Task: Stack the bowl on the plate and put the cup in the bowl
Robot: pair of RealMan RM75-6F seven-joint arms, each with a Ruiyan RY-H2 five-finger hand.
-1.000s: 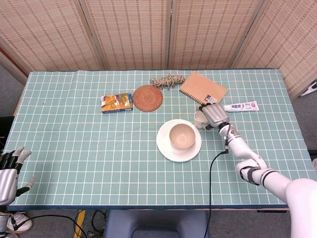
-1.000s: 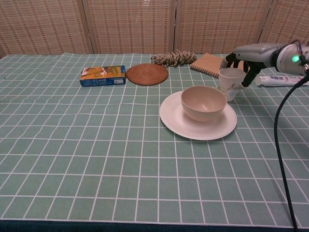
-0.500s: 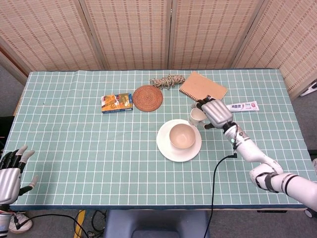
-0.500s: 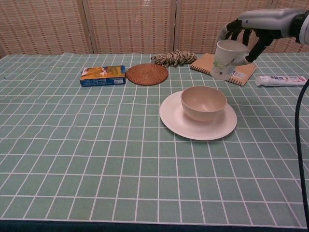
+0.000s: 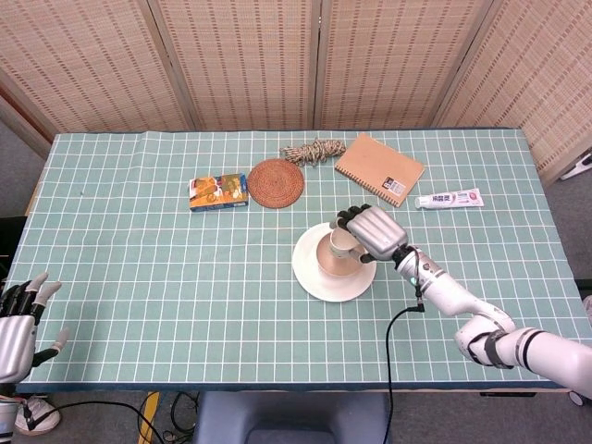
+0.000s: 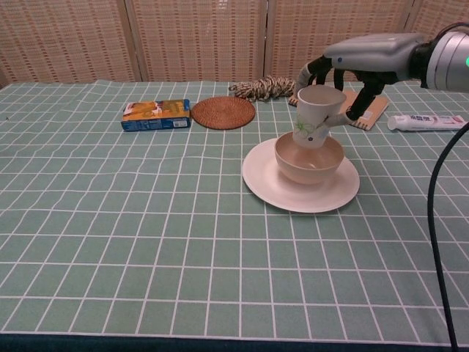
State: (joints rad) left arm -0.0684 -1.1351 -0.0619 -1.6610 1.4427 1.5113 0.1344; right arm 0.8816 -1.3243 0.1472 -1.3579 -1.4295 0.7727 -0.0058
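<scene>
A white plate (image 6: 271,185) (image 5: 306,273) lies in the middle of the table with a beige bowl (image 6: 311,165) (image 5: 335,265) standing on it. My right hand (image 6: 352,62) (image 5: 374,231) grips a white cup (image 6: 315,114) (image 5: 341,242) with a green leaf print and holds it upright just above the bowl, its base at the level of the bowl's rim. My left hand (image 5: 17,319) hangs open off the table's left front corner, away from everything.
At the back of the table lie an orange and blue box (image 6: 155,114), a round woven coaster (image 6: 223,112), a bundle of twine (image 6: 262,87), a brown notebook (image 5: 379,166) and a tube of toothpaste (image 6: 429,122). A black cable (image 6: 432,242) hangs from my right arm.
My right hand has lifted the cup from the table beside the plate and carried it leftward to a spot over the bowl. The left hand has barely moved.
</scene>
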